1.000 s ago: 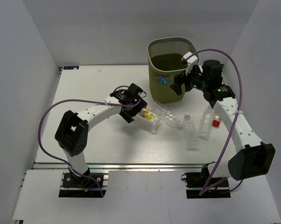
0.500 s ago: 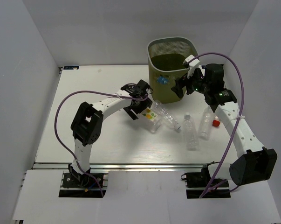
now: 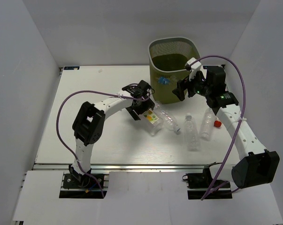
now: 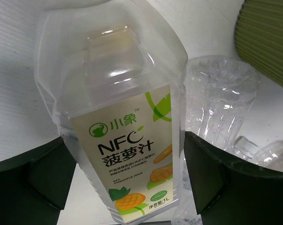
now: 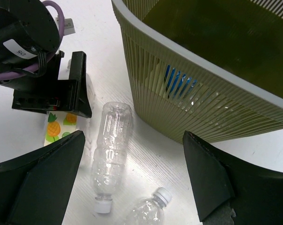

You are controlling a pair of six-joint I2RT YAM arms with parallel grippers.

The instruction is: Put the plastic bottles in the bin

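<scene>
- The left gripper (image 3: 142, 107) is held wide open and low at the table (image 3: 94, 155). Its jaws are set on either side of the labelled bottle (image 3: 152, 119).
- In the left wrist view the labelled bottle (image 4: 127, 140) fills the gap between the two dark fingers (image 4: 33, 173). Whether the pads press on it cannot be told.
- This bottle is seen lying on its side on the table. It is clear, with a white label printed in green and orange.
- Just beside it a clear ribbed bottle (image 3: 167, 118) is laid at an angle, its white cap pointing away from the bin (image 3: 168, 96).
- The right gripper (image 3: 181, 89) is also spread wide, and nothing is held in it. It is poised above the table just beside the bin's front right wall.
- Between its fingers (image 5: 42, 173) the ribbed bottle (image 5: 112, 145) and the slatted olive-green bin wall (image 5: 202, 108) are seen below.
- A blue item (image 5: 178, 80) is glimpsed through the bin's slats, low inside.
- Further right, a white-capped bottle (image 3: 192, 133) is laid on the table.
- Beyond it a red-capped bottle (image 3: 208, 122) is found, close under the right arm.
- The bin is placed at the far side of the table, behind all five bottles that lie outside it.
</scene>
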